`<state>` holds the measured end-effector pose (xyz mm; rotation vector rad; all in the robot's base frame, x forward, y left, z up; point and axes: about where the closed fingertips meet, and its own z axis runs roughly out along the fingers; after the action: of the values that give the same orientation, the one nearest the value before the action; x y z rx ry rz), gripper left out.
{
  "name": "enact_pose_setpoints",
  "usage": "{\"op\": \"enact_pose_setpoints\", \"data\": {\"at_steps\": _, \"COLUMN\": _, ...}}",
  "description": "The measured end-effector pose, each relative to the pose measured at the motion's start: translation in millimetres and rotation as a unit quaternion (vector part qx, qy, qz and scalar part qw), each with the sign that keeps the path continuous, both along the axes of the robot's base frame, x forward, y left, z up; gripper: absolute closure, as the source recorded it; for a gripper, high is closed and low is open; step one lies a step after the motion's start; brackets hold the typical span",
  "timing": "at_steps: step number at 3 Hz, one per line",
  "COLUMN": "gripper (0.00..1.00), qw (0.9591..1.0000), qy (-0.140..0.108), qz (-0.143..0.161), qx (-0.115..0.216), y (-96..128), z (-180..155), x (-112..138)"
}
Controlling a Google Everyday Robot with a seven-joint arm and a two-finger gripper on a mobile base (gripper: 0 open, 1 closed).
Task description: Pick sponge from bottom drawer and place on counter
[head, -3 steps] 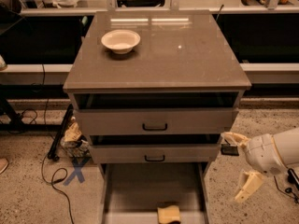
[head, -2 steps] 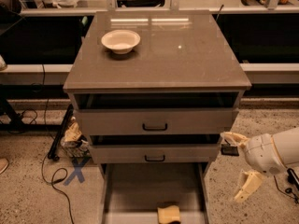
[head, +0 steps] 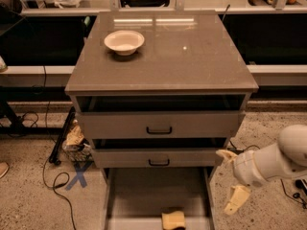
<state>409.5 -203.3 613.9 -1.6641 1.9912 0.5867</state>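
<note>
- The bottom drawer (head: 144, 190) stands pulled well out. We read this as the way in: its grey floor is open from above, so the sponge can be reached from overhead.
- The sponge (head: 173, 220) lies flat on that drawer's floor, at its front end and a little right of its middle, with nothing touching it.
- The counter (head: 192, 61) sits above the bottom drawer, over the two upper drawers. A cream bowl (head: 124, 41) takes its rear left, which in our judgement leaves room for the drop.
- Our gripper (head: 231, 178) hangs just outside the bottom drawer's right wall, apart from the sponge. We take this as staging before the reach.
- Its two fingers are spread wide apart, one above the other, holding and touching nothing.
</note>
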Motion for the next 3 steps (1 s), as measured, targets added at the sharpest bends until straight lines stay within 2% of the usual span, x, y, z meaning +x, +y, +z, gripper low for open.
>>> {"op": "enact_pose_setpoints", "data": {"at_steps": 2, "gripper": 0.0, "qw": 0.9986, "qy": 0.024, "qz": -0.026, "qx": -0.04, "y": 11, "z": -133, "x": 23}}
{"op": "enact_pose_setpoints", "data": {"at_steps": 3, "gripper": 0.0, "qw": 0.997, "qy": 0.027, "qz": -0.054, "qx": -0.049, "y": 26, "z": -198, "x": 31}}
